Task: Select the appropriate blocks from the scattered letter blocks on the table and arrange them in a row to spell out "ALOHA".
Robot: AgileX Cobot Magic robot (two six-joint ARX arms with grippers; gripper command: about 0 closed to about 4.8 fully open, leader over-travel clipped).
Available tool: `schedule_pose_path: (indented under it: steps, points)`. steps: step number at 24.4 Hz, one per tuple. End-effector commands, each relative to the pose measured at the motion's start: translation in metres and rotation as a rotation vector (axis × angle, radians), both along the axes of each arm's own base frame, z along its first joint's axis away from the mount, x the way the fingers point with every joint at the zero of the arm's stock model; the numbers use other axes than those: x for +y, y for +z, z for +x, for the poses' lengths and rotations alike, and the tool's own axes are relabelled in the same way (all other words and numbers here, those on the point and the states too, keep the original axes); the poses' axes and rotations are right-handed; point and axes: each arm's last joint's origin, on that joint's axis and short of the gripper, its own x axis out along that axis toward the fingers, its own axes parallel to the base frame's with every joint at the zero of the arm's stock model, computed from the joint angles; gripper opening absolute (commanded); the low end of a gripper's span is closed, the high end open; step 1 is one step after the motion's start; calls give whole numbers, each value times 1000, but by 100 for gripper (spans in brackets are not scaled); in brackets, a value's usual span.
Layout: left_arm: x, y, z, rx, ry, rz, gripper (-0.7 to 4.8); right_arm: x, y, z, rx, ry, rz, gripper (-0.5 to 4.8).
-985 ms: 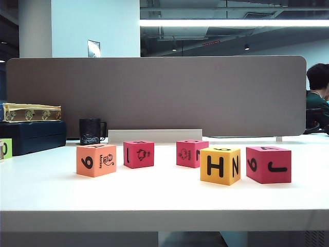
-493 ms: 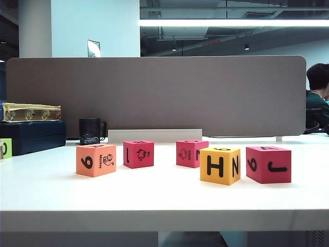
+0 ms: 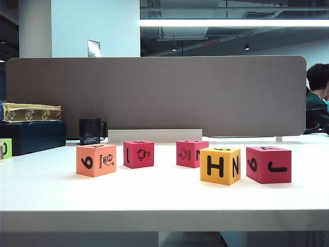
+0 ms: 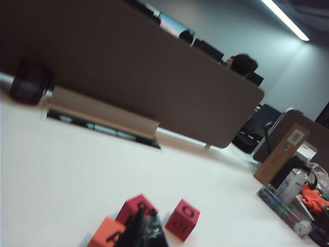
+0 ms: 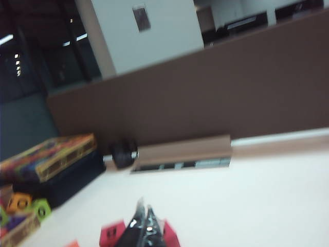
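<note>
1. An office space with a long grey-brown partition [image 3: 154, 95] stands behind the white counter [image 3: 154, 198].
2. Exterior view: five letter blocks sit apart in a loose line on the counter. From the left they are the orange block [image 3: 96, 159], two pink-red blocks [image 3: 139, 154] [image 3: 192, 153], the yellow block [image 3: 220, 164] facing "H", and a third pink-red block [image 3: 268, 163]. Neither arm appears here.
3. Also only clear here: a black mug [image 3: 91, 131] by the partition and a dark blue box [image 3: 33, 136] at far left.
4. Left wrist view: the left hand [image 4: 144, 231] has its fingers together, holding nothing, above the counter with an orange and two pink-red blocks just beyond its tip.
5. Right wrist view: the right hand [image 5: 144, 229] is likewise pressed together and empty, with pink-red blocks past it; the picture is blurred.
6. The right wrist view shows small green and orange cubes [image 5: 31, 206] beside the box.
</note>
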Motion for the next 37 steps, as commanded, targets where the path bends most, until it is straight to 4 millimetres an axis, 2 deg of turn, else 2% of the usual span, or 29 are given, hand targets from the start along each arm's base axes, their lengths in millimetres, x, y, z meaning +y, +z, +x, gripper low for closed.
schedule_pose_path:
  steps: [1, 2, 4, 7, 13, 16, 18, 24, 28, 33, 37]
  points:
    - [-1, 35, 8, 42, -25, 83, -6, 1, 46, -1, 2, 23, 0, -4]
    - [-1, 40, 12, 70, -32, 94, -6, 1, 54, 2, 40, 24, 0, -5]
    - [-1, 54, 33, 180, -71, 150, -6, 2, 76, 15, 163, 68, -67, -4]
    - [-1, 63, 57, 283, -111, 200, -6, 2, 90, 31, 310, 102, -121, -5]
    - [-2, 64, 114, 451, -206, 218, -6, 10, 109, 65, 575, 193, -220, -5]
    - [-13, 65, 140, 511, -274, 262, -6, 24, 110, 82, 632, 282, -248, -4]
    - [-28, 62, 159, 551, -325, 314, -6, 40, 104, 95, 674, 339, -289, -4]
    - [-68, 45, 208, 679, -381, 500, -6, 94, 74, 121, 791, 386, -487, -4]
    - [-80, 43, 223, 681, -384, 578, -6, 114, 70, 125, 822, 433, -543, -4]
    - [-81, 37, 223, 711, -424, 652, -6, 125, 98, 121, 770, 415, -574, -4]
    - [-81, 37, 222, 711, -430, 656, -6, 124, 118, 118, 711, 392, -562, -4]
